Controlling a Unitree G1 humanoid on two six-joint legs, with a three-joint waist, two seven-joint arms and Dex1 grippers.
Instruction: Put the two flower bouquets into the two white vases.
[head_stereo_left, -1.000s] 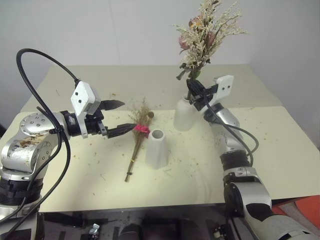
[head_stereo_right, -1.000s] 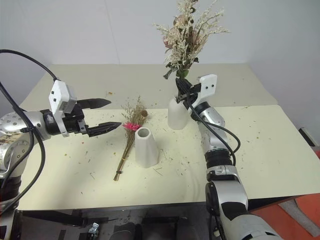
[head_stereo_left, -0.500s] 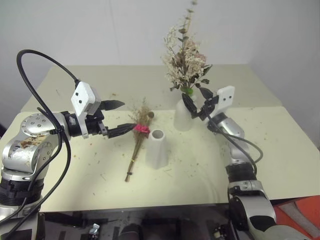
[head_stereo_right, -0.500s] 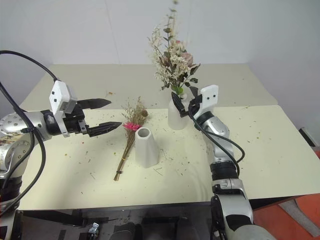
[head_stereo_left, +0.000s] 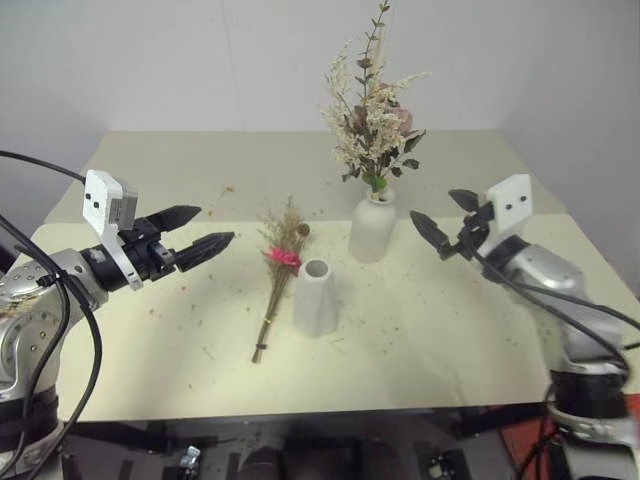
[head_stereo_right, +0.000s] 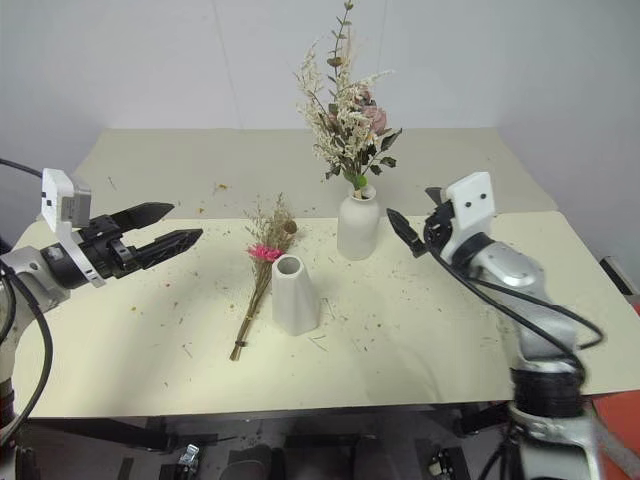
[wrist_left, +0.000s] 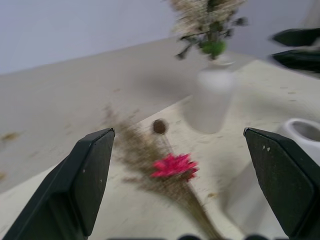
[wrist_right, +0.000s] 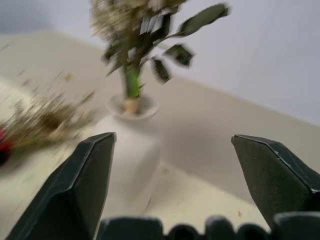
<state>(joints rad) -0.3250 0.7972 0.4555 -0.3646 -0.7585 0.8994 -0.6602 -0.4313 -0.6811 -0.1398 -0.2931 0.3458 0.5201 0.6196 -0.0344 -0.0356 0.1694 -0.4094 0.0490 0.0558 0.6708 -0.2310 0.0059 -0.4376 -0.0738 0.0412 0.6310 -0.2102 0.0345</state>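
Moved: right gripper (head_stereo_left: 447, 222) lets go of the cream-white spray (head_stereo_left: 372, 118), pulling back toward frame right, fingers spread.
Spray: upright in bottle vase (head_stereo_left: 373, 228), centre.
Daisy bundle (head_stereo_left: 276, 275): flat on table (head_stereo_left: 460, 330), just left of cone vase (head_stereo_left: 314, 296).
Left gripper (head_stereo_left: 192, 232): spread, empty, left.

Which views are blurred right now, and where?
Left wrist view: grass bundle and bottle vase smeared, fingers crisp. Right wrist view: cream spray streaked, fingers sharp. Both eye views: right arm smeared at lower right, rest mostly sharp, even light, soft shadows.
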